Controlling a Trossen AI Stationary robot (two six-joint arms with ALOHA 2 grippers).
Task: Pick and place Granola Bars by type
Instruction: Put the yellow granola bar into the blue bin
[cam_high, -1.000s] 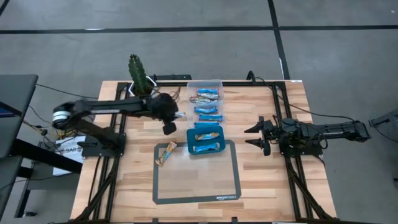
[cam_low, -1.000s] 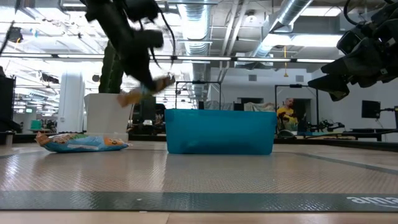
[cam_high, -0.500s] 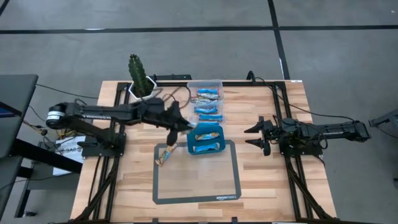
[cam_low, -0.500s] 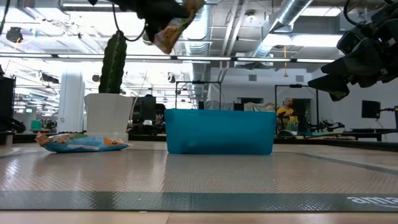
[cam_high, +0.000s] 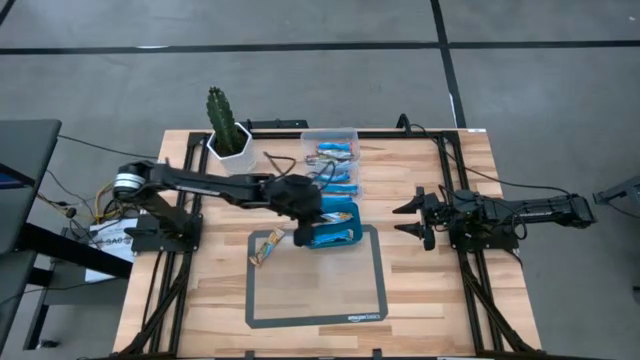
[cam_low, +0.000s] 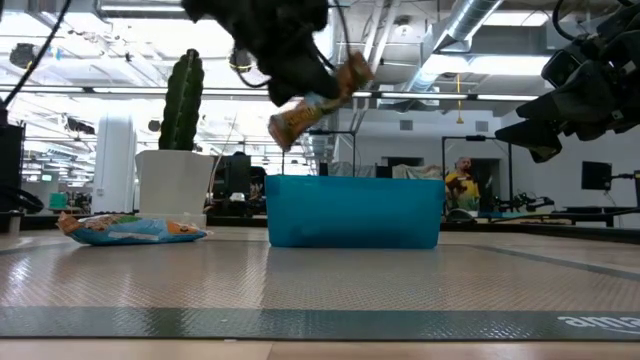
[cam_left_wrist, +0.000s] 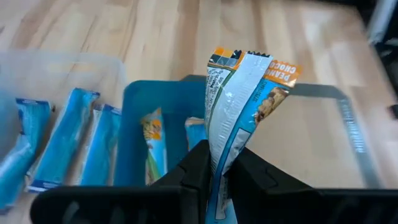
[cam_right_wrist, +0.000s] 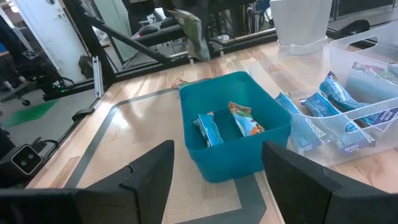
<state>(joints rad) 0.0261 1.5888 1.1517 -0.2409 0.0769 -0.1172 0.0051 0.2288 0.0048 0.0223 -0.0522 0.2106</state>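
While my left gripper (cam_left_wrist: 217, 177) is clenched around the middle of a tan-and-blue granola bar (cam_low: 318, 104), that bar hangs in the air just over the near-left rim of the teal tray (cam_high: 331, 237), not yet inside it.

Step in hand: delivery of the held bar to the teal tray, which already holds bars of the tan kind.
- I should carry on until the bar is well over the tray's hollow, not its wall.
- I judge it best to lower before letting go, since the wrapper dangles long and slanted and could catch the rim and tip out onto the mat (cam_high: 315, 290).
- My fingers should part only once the bar's lower end is below the rim.

Other arm: my right gripper (cam_high: 413, 218) waits well apart at the table's right side, jaws spread wide, holding nothing.

Count, as far as I can tell:
- Held bar: one.
- Bars in the teal tray: two (cam_right_wrist: 227, 124), lying side by side.
- Bar loose on the table (cam_high: 266, 246): one, tan, lying across the mat's left edge, just beside the tray.
- Blue-and-white bars (cam_high: 334, 165) in the clear box (cam_high: 330, 133): about four, though they overlap and my arm covers part of that box, so the figure may be off by one.
- Cactus in a white pot (cam_high: 225, 125): one, at the table's far left corner.
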